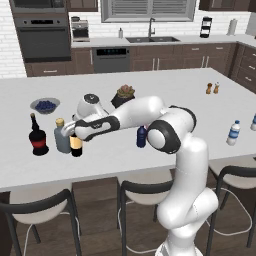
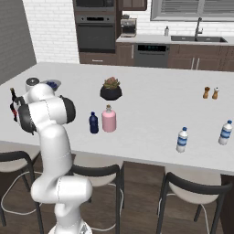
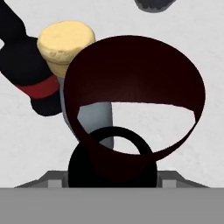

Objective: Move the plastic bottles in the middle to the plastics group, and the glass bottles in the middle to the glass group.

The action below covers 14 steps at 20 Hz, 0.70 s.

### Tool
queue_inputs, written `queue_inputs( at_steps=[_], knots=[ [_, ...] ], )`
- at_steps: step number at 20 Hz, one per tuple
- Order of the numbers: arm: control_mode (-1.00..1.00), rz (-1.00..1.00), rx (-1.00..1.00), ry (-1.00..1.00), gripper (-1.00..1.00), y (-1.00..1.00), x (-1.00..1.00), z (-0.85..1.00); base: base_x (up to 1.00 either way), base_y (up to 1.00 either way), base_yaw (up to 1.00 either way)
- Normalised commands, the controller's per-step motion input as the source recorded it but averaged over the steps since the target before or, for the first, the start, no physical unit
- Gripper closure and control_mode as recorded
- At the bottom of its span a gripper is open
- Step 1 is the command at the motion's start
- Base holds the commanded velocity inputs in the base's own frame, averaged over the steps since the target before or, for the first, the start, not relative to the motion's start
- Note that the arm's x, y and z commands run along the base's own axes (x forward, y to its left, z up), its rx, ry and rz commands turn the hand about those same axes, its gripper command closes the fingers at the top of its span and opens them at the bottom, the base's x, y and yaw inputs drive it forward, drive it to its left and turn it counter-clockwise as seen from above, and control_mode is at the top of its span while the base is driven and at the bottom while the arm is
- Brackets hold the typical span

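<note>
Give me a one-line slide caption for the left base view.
White arm's gripper lowers the tall dark wine bottle beside the grey-blue yellow-capped bottle and round-bellied black red-labelled bottle.

A rendered home kitchen; a built-in wall oven sits in dark wood cabinets against white brick; a sink with faucet lies under a shuttered window; stools line a pale island counter.
</note>
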Motion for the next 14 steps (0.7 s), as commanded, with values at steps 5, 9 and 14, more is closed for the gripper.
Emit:
queue_inputs(
  at_steps=[5,9,14],
  knots=[
    [-1.00,0.00,0.00,0.00,1.00,0.00,0.00,0.00,0.00,0.00,0.00],
    [-1.00,0.00,0.00,0.00,-1.00,0.00,0.00,0.00,0.00,0.00,0.00],
    [-1.00,0.00,0.00,0.00,-1.00,0.00,0.00,0.00,0.00,0.00,0.00]
  ],
)
